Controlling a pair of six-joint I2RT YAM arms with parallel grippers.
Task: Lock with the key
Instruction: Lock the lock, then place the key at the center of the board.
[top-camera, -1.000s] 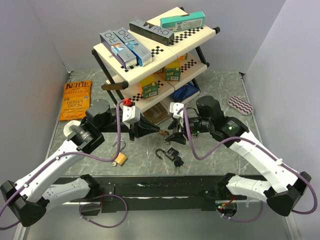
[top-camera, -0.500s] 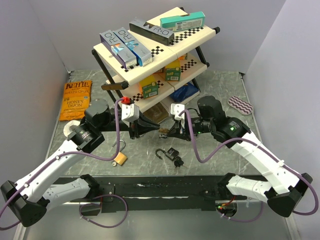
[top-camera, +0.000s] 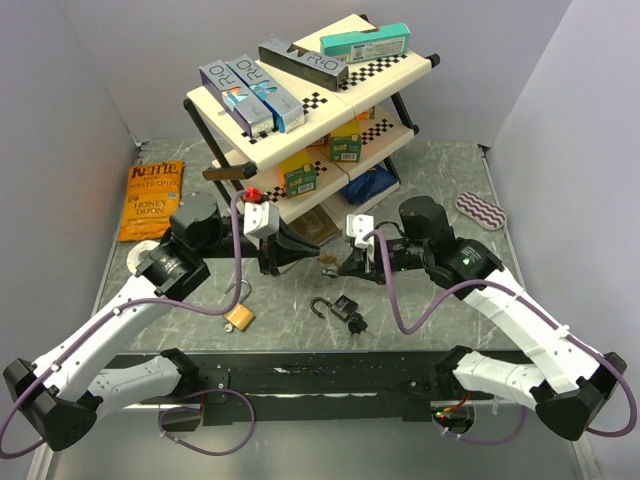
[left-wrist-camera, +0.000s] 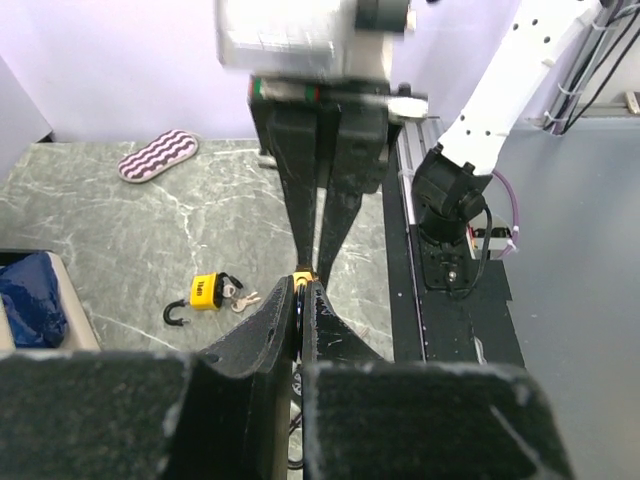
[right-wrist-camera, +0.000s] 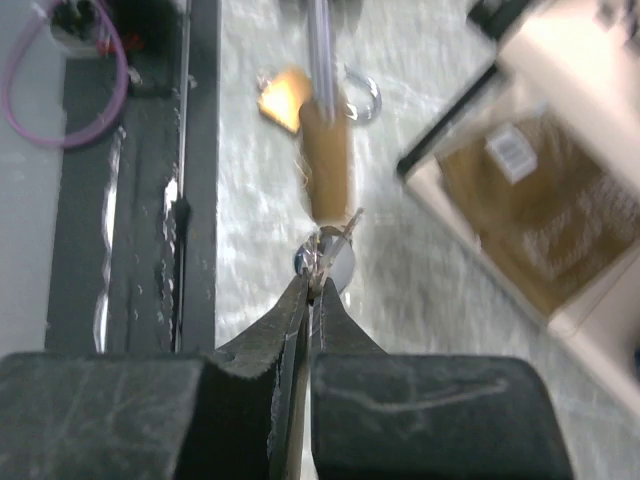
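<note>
1. Nearest my bases, two spare locks lie on the table (top-camera: 440, 170): a loose brass lock (top-camera: 240, 317) to the left and a dark lock (top-camera: 345, 304) to the right. Both have the shackle swung open. Neither is touched.
2. My left gripper (left-wrist-camera: 302, 300) is above the table with its fingers pressed together. They are clamped on the padlock (right-wrist-camera: 328, 170), apparently at its shackle end. The padlock is held in the air between my two grippers, clear of the table.
3. My right gripper (right-wrist-camera: 312, 290) faces the left one, tip to tip. Its fingers are pinched on the key (right-wrist-camera: 322, 258) at the near end of the brass body.
4. Progress, as I judge it:
   - Done: the padlock is lifted and steadied, and the key is gripped at the keyhole end.
   - Not confirmed: how deep the key sits, and whether the shackle is pushed home. The wrist view is blurred there.
   - Left: turn the key to lock, then check that the shackle holds.
5. Further out on the left lies a chip bag (top-camera: 150, 200) marked "KETTLE" and "HONEY DIJON". On the right lies an oval pad (top-camera: 483, 210) with wavy stripes and no writing.
6. Farthest is a three-shelf rack (top-camera: 395, 68) with checkered edges. The long boxes (top-camera: 255, 95) on top carry large letters that read roughly "R.O". The print on the teal box (top-camera: 365, 40) and the green boxes (top-camera: 300, 178) is too small to read.
</note>
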